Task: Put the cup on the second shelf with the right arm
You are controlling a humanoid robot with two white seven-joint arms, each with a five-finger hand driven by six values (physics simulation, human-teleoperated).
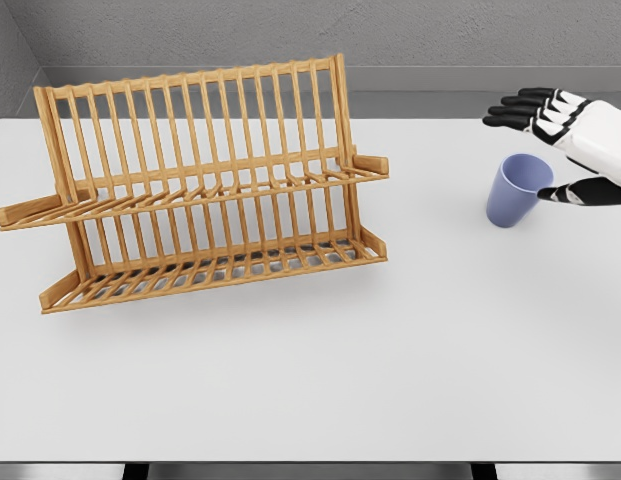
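Head view: cup (517,189) beside the right hand (567,140).
Cup leans at the hand's 8 o'clock; fingers spread, grasping nothing.

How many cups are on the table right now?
1. The blue cup stands on the table's right side, beside the open right hand, well right of the wooden rack. None looks hidden.
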